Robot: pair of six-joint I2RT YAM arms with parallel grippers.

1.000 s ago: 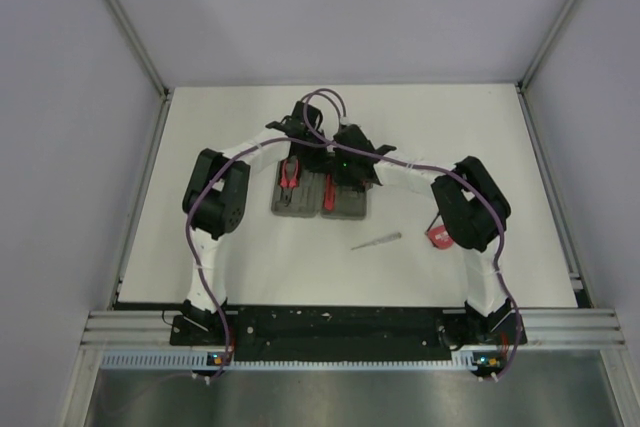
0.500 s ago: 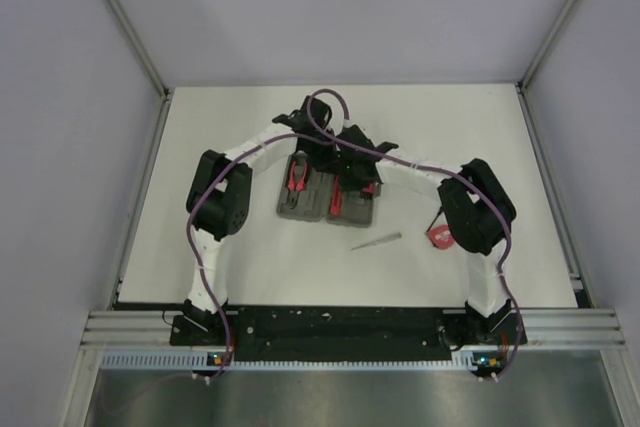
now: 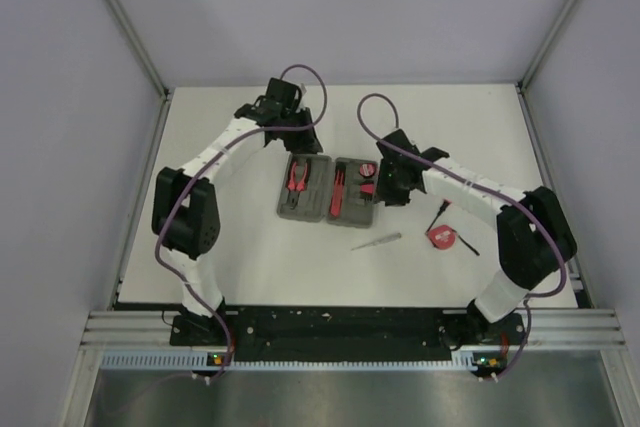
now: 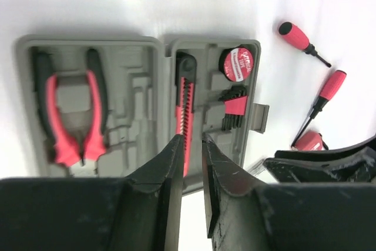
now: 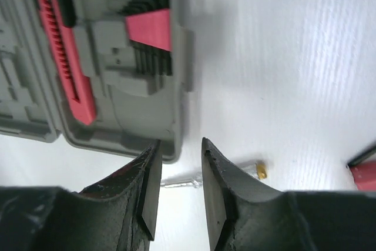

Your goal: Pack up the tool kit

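Logging one case (image 3: 300, 209), open flat at table centre, long side running left to right. Knife (image 4: 184, 123) lies near-to-far in its right half, pliers (image 4: 75, 116) in the left. My left gripper (image 4: 191, 145) and right gripper (image 5: 179, 151): jaws slightly spread, pinching nothing.

From above and behind my bases, the top camera takes in the whole tabletop (image 3: 300, 267). My left wrist camera looks down past the left claw (image 4: 191, 140) onto the open case (image 4: 132, 86); the right one, nearer, shares its right half.
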